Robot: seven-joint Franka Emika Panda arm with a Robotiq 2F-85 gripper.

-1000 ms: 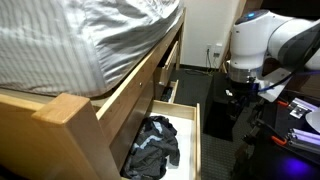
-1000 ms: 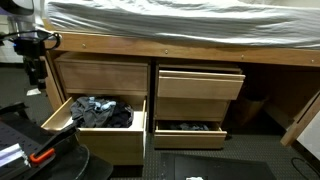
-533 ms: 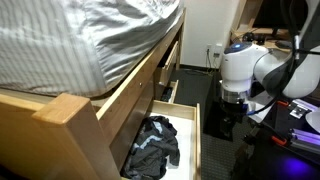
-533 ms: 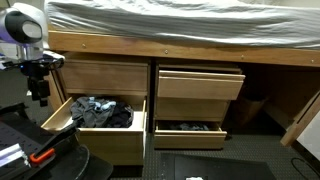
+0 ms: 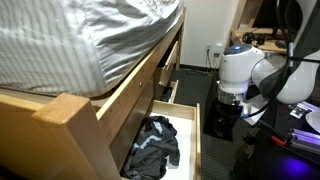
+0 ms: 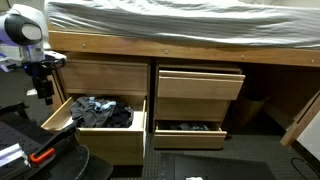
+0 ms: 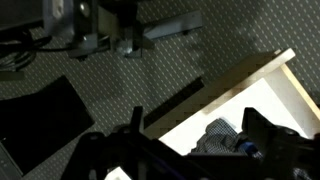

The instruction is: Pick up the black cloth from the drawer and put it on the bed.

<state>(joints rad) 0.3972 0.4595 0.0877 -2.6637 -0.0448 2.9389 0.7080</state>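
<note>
The black cloth point(image 5: 154, 143) lies crumpled in the open lower drawer point(image 5: 198, 140) under the bed point(image 5: 80, 40). It shows in both exterior views, in the drawer point(image 6: 58, 113) with the cloth point(image 6: 100, 110). My gripper point(image 6: 45, 92) hangs above and beside the drawer's outer end, apart from the cloth, and also shows in an exterior view point(image 5: 229, 104). In the wrist view the gripper point(image 7: 190, 152) is open and empty, its dark fingers spread wide, with a patch of the cloth point(image 7: 213, 135) in the drawer below.
A second lower drawer point(image 6: 188, 128) stands slightly open with dark items inside. Closed drawers point(image 6: 199, 84) and a partly open one sit above. Black equipment and cables point(image 5: 290, 125) stand on the floor near the arm. A wooden bed post point(image 5: 65, 130) is in the foreground.
The arm has lowered and swung closer to the open drawer. The gripper has come down a little. The cloth has not moved.
</note>
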